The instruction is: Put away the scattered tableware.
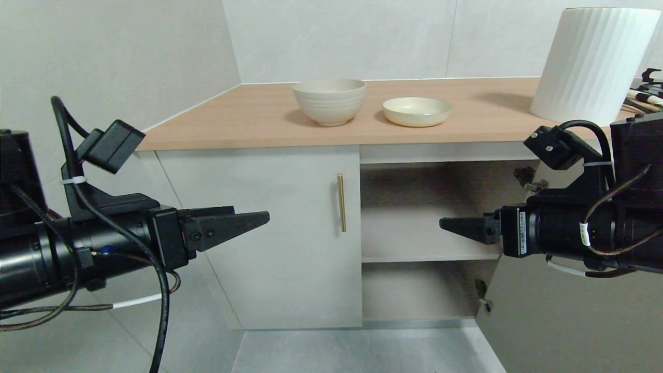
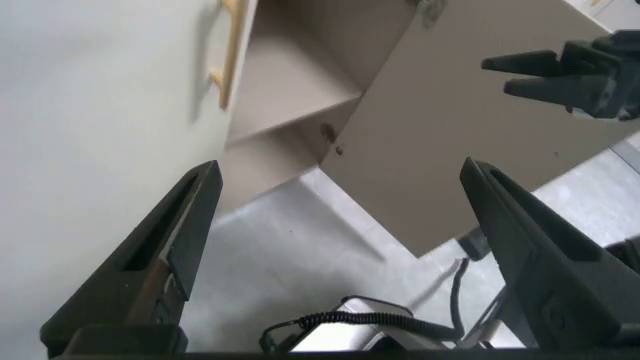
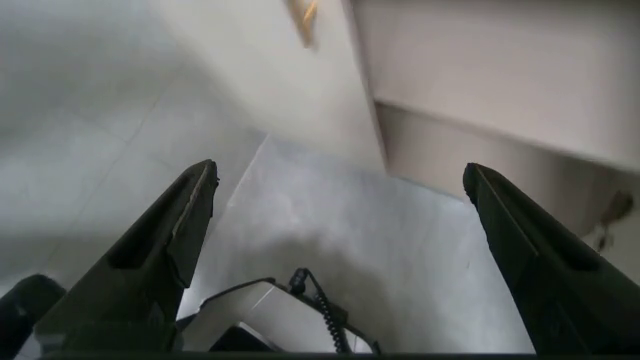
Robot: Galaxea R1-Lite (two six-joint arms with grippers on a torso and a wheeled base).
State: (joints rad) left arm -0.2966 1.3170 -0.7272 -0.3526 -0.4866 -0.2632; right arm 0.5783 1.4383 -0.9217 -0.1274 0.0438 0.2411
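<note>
left gripper (image 1: 255,218): spread wide, holding nothing.
right gripper (image 1: 449,224): likewise spread, empty.
bowl (image 1: 329,101): we find it on the countertop (image 1: 233,124), above and ahead, nearer the left gripper.
dish (image 1: 417,111): just beside the bowl, nearer the right gripper.

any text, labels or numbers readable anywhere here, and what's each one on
White sticker on the right arm's wrist: print too small to read.
White tag on the right arm's cable: marks, if any, too small to read.
Bowl, plate, cabinet door: no text visible.
</note>
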